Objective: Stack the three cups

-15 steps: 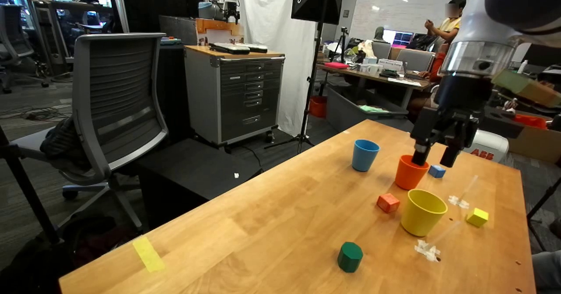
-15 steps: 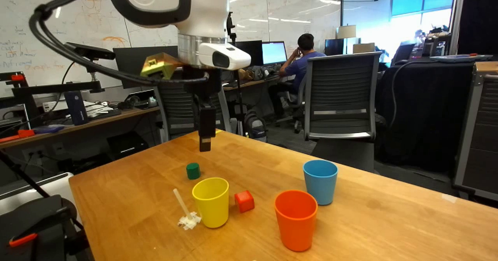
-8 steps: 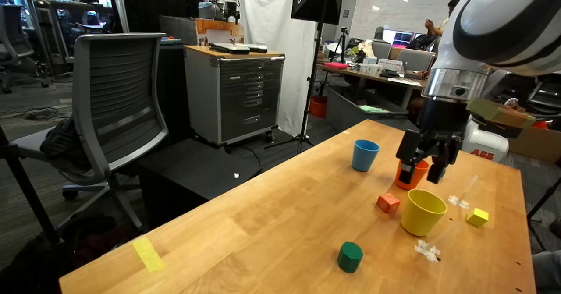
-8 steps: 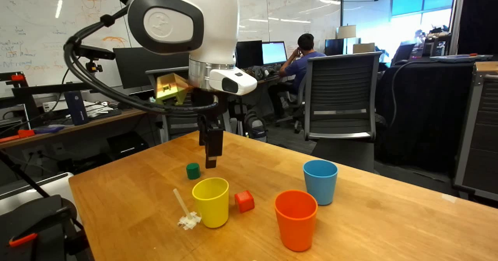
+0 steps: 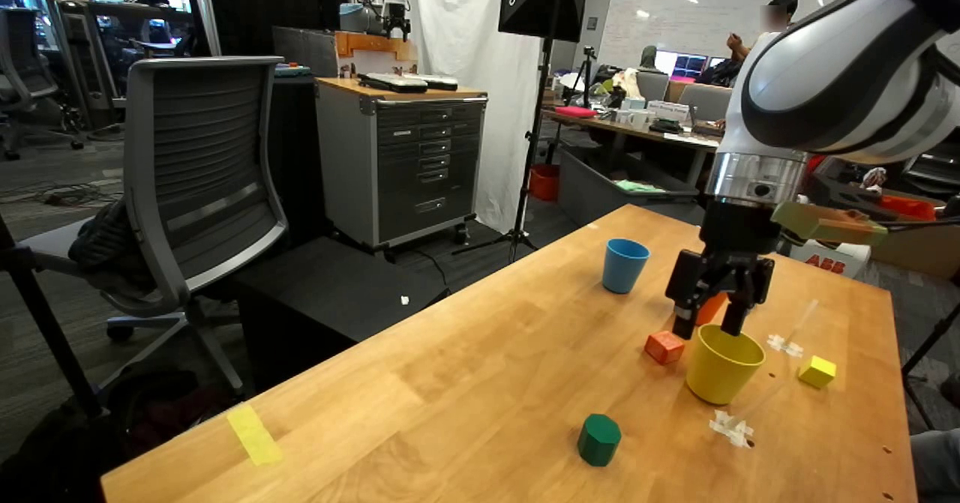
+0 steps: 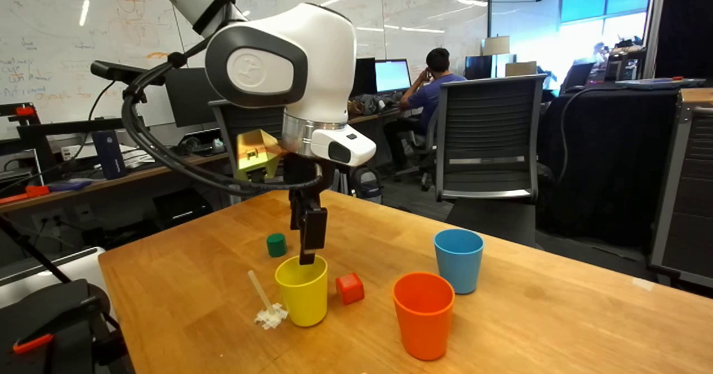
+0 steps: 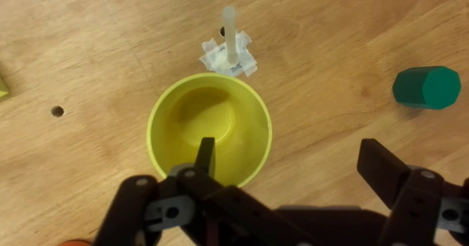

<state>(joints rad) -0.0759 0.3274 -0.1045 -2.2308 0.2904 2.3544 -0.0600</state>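
The yellow cup point(image 5: 724, 374) stands upright and empty on the table; it also shows in an exterior view point(image 6: 305, 301) and in the wrist view point(image 7: 205, 117). My gripper point(image 7: 289, 150) is open and empty. In the wrist view one of its fingers point(image 7: 206, 154) overlaps the cup's opening and the other lies to the right, beyond the rim. In an exterior view the gripper point(image 5: 709, 328) hangs just above the yellow cup's rim. The orange-red cup point(image 6: 425, 329) stands upright, partly hidden behind the gripper in an exterior view point(image 5: 711, 309). The blue cup point(image 6: 459, 265) stands upright near it.
A red block point(image 6: 350, 289) lies beside the yellow cup. A thin pale stick point(image 7: 230, 37) is taped upright close to its rim, and another taped base point(image 5: 784, 345) lies farther off. A green block point(image 7: 428, 87) and a yellow block point(image 5: 817, 372) stand nearby.
My open gripper has moved down and, in an exterior view, leftward from over the orange-red cup to the yellow cup's rim. The cups have not moved. A blue block is now hidden behind the gripper.
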